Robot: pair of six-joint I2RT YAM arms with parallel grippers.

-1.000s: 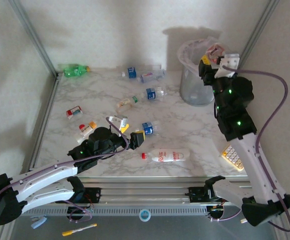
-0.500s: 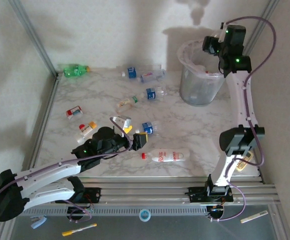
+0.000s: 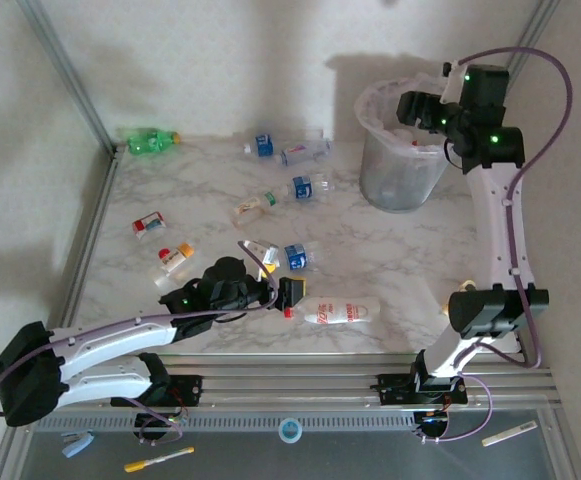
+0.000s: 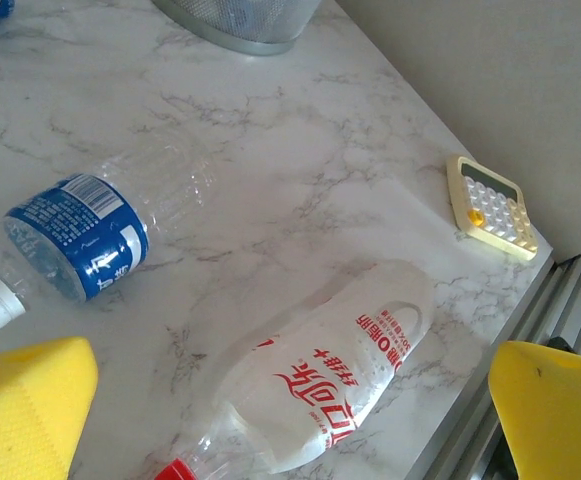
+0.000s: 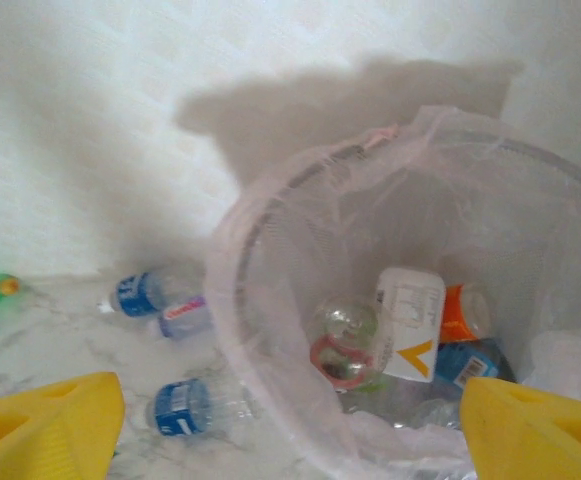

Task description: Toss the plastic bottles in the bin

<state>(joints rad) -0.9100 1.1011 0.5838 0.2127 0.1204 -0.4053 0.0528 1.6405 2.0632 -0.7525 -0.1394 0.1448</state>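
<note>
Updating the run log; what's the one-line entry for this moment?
left hand: open, aimed at red-label bottle | right hand: open, empty, above bin | bin: holds several bottles

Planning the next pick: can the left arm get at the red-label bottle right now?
Probably yes: the open left claw hovers beside the red-label bottle, with nothing lying between them.

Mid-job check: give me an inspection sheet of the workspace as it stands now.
surface: marbled white table; no spills seen.
job's things: bin back right, binned bottles inside; red-label bottle, blue-label bottle, green bottle and others lying loose.
clutter: calculator near the front right edge.
end effectors: left end effector open, by the red-label bottle's cap end; right end effector open, empty, above the bin.
cables: purple cable loops wide of the right arm; no snag seen.
surroundings: frame post, plain walls; yellow pen below the front rail.
</note>
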